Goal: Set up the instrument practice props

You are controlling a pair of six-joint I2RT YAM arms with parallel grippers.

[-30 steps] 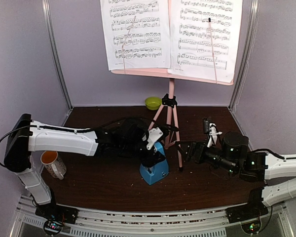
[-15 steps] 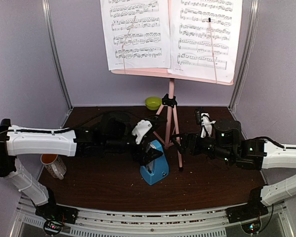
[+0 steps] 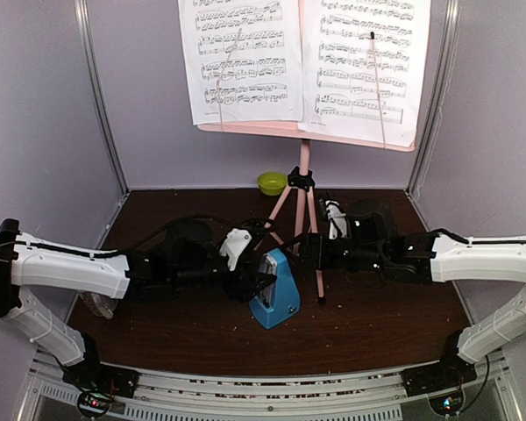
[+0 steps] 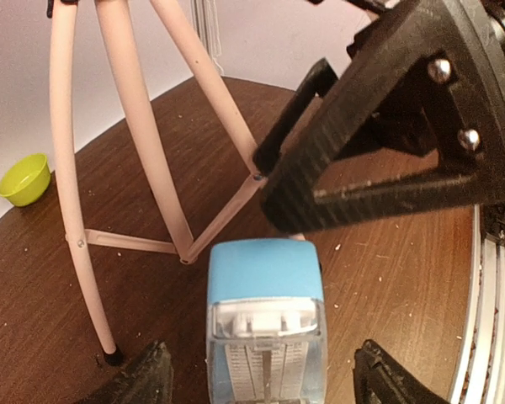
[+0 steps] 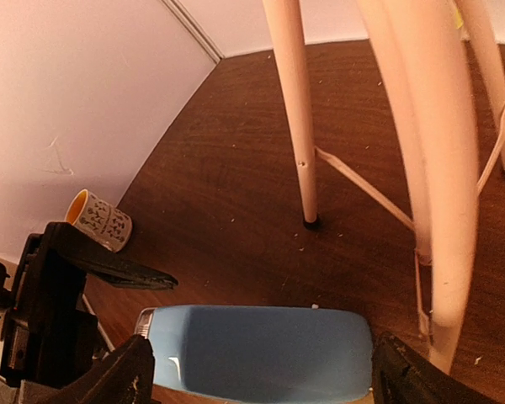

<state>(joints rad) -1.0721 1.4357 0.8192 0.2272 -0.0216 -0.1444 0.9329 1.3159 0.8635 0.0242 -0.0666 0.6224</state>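
Observation:
The pink music stand stands at the back and holds two sheet-music pages. The blue metronome with its clear cover stands upright by the tripod's front leg. My left gripper is open on the metronome's left side. In the left wrist view the metronome sits between the fingertips with a gap on each side. My right gripper is open behind the metronome. In the right wrist view the metronome's blue back lies between the spread jaws.
A lime-green bowl sits at the back by the wall. A white mug stands at the left, mostly hidden by my left arm in the top view. The tripod legs spread just behind the metronome. Walls close in the left, back and right.
My left gripper has risen a little and shifted slightly to the left, still open. My right arm has swung left and now reaches the metronome from behind.

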